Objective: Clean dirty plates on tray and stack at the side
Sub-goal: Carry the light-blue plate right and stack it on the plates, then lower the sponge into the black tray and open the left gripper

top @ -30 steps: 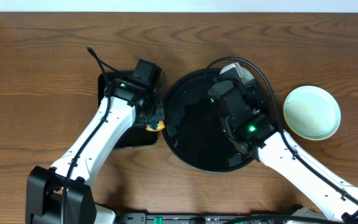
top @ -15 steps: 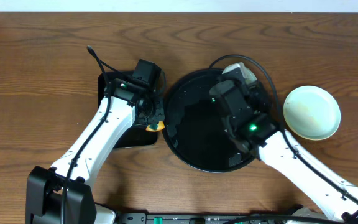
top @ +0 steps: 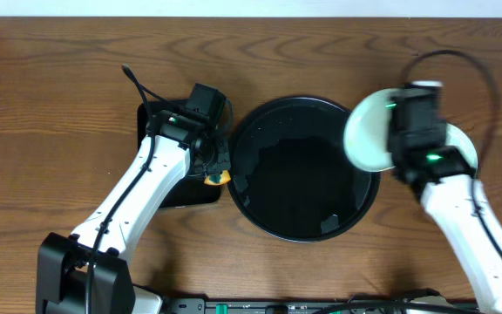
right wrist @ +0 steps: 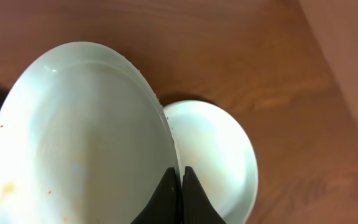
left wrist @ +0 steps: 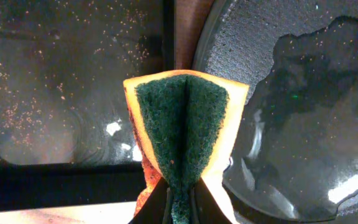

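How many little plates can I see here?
2. One small pale round plate is gripped by the right tool; a second plate lies on the wooden table beneath it. Others may be hidden.

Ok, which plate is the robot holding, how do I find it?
Find the big round black tray in the middle of the wooden table. Over its right edge, the right gripper pinches a pale plate by the rim. That one is lifted up; the other pale plate lies flat on the table beside it.
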Motion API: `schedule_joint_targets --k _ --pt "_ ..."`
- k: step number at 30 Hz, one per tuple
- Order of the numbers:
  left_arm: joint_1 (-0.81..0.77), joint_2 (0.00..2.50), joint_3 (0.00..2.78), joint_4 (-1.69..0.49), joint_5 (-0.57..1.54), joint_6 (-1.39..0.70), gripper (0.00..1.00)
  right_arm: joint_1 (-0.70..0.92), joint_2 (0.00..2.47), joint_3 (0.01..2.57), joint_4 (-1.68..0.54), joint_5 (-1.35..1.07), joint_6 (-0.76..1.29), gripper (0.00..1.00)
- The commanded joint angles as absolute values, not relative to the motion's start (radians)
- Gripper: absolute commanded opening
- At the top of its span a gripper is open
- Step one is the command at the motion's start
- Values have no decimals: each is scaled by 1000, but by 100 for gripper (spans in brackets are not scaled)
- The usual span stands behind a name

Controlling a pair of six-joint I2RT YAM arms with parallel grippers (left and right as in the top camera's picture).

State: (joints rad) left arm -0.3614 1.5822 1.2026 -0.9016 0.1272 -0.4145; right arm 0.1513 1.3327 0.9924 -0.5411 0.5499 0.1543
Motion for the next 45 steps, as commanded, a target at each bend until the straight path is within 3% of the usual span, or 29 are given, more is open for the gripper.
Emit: schedule_joint_targets --k 1,7,13,14,18,19,24,31,32,35,37,42,45 --pt "-358 1567 1201 -905 112 -401 8 17 1314 1010 -561 405 206 1" --pt "-358 1567 1201 -905 112 -401 8 -187 1330 1009 -595 331 213 1" --pt "-358 1567 1201 -905 112 -401 8 -271 1353 1009 -582 318 213 1" --pt "-358 1567 1201 -905 112 -401 8 -278 1357 1009 -574 305 213 6" --pt "-358 1567 1201 -910 112 -401 8 -287 1365 1009 -556 247 213 38" --pt "-358 1567 1201 -912 112 -401 8 -287 1365 1009 -553 223 213 39" --pt "-358 1567 1201 -915 111 -401 8 -282 1365 1009 -550 9 212 33" --pt "-328 1567 1202 -935 110 -366 8 -213 1365 1009 -569 -337 158 33" --pt "-312 1565 1202 -939 111 -362 8 -196 1366 1008 -582 -346 156 32" --pt "-247 1558 1203 -941 111 -351 8 -132 1371 1002 -632 -349 127 12" --pt "-191 1550 1203 -926 111 -330 8 -78 1383 987 -652 -348 110 5" --pt "-65 1555 1201 -835 128 -301 7 64 1430 913 -617 -340 111 1" --pt "-27 1578 1201 -788 252 -200 8 133 1468 875 -578 -312 112 1"
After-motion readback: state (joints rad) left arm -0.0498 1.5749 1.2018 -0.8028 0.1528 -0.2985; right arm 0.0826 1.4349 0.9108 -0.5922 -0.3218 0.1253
